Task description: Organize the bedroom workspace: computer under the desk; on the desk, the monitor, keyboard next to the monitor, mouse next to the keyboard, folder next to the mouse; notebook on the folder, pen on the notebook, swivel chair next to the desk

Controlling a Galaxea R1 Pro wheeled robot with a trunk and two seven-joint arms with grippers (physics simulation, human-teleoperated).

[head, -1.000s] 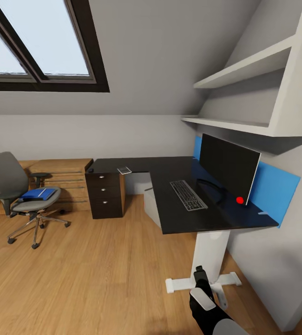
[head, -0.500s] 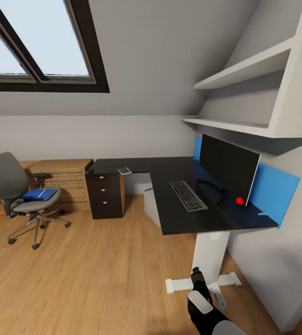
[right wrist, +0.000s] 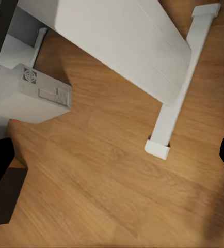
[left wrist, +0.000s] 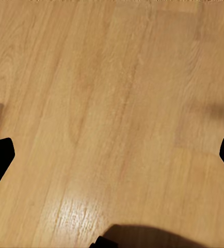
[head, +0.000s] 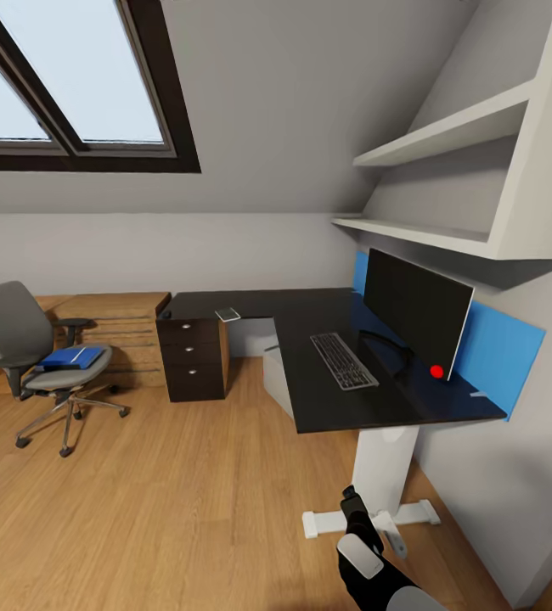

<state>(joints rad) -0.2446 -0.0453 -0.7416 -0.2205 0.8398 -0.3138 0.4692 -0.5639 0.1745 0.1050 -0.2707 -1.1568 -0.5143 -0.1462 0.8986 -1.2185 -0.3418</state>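
The black L-shaped desk (head: 318, 403) stands against the right wall. On it are the black monitor (head: 416, 310) and, just in front, the grey keyboard (head: 344, 360). A small flat rectangle, likely the notebook (head: 228, 315), lies on the desk's far wing. Under the desk sits the light grey computer (head: 277, 379), also (right wrist: 29, 95). The grey swivel chair (head: 30, 352) stands far left, apart from the desk, with the blue folder (head: 72, 356) on its seat. My right gripper (head: 350, 501) hangs low near the desk's white leg (right wrist: 122, 41), open and empty (right wrist: 112, 160). My left gripper (left wrist: 112, 155) is open over bare floor.
A black drawer unit (head: 193, 356) stands under the desk's far wing, and a light-wood chest (head: 119, 327) lies behind the chair. White shelves (head: 446, 136) and a blue wall panel (head: 501, 348) are above the desk. Open wood floor (head: 183, 492) lies between me and the chair.
The whole picture has shifted slightly, so the camera moved. My right arm sits a little lower and further left in the head view. The objects keep their places.
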